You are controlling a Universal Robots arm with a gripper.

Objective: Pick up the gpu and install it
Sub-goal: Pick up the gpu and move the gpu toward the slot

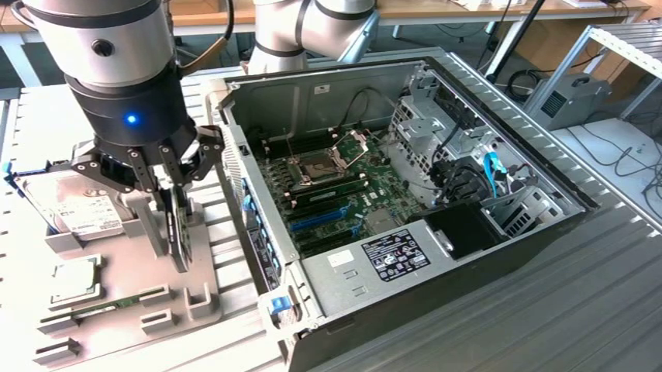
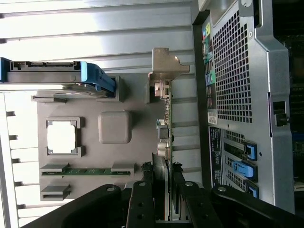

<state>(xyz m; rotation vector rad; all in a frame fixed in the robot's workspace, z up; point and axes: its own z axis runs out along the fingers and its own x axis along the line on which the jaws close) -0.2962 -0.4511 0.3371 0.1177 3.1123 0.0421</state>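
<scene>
The gpu [image 1: 178, 232] hangs on edge in my gripper above the grey holder tray [image 1: 129, 263], to the exterior view's left of the open computer case [image 1: 466, 232]. My gripper [image 1: 169, 192] reaches down over it from above, one finger on each side of the card. In the wrist view the gpu [image 2: 164, 128] shows edge-on, its silver bracket [image 2: 166, 66] at the far end by the tray's edge. There the gripper [image 2: 167, 172] has its black fingers [image 2: 142, 199] pressed against both faces of the card. The card's lower edge has left its slot.
The tray carries a silver hard drive with a white label [image 1: 77, 208], a square CPU [image 1: 73, 275] and a narrow memory stick [image 1: 114, 304]. The case's perforated rear wall [image 2: 237, 85] stands close beside the card. The motherboard [image 1: 331, 186] lies inside the case.
</scene>
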